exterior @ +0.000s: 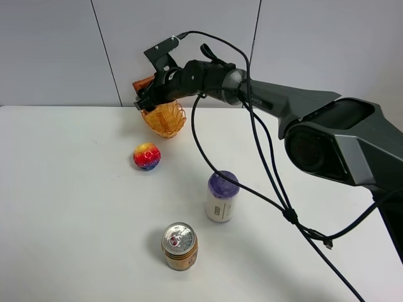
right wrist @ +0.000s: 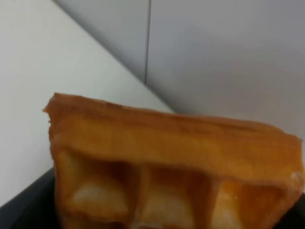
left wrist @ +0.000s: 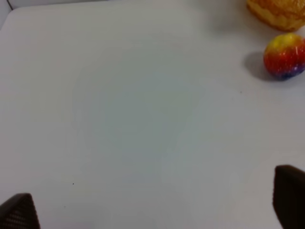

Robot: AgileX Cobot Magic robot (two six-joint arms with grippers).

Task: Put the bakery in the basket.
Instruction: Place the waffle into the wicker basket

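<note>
The bakery (exterior: 143, 82) is held clamped in the right gripper (exterior: 147, 94), which is poised just above the basket (exterior: 164, 119), a little past its far rim. In the right wrist view the bakery (right wrist: 171, 162) fills most of the picture with its grid pockets turned towards the lens. From this it is judged that it is gripped by its lower part, with its thick edge left free. It has not yet been put into the basket, and no part of it is seen to touch the wicker. The arm is stretched across the middle of the tabletop (exterior: 75, 220) because the basket stands at the far edge, by the wall.

The rainbow ball (exterior: 147, 156) lies on the near side of the basket, apart from it. A purple-topped can (exterior: 221, 196) and a gold can (exterior: 179, 245) stand nearer the camera, well apart from the basket, so the drop is not obstructed by them.

The left gripper (left wrist: 152, 207) is spread wide with nothing between its fingertips (left wrist: 19, 212). It is kept well away from the basket (left wrist: 279, 12), probably so that the working arm is left room.

It is judged that the bakery must be brought over the basket's opening and lowered before release. Otherwise it could catch on the looped rim and tip out.
</note>
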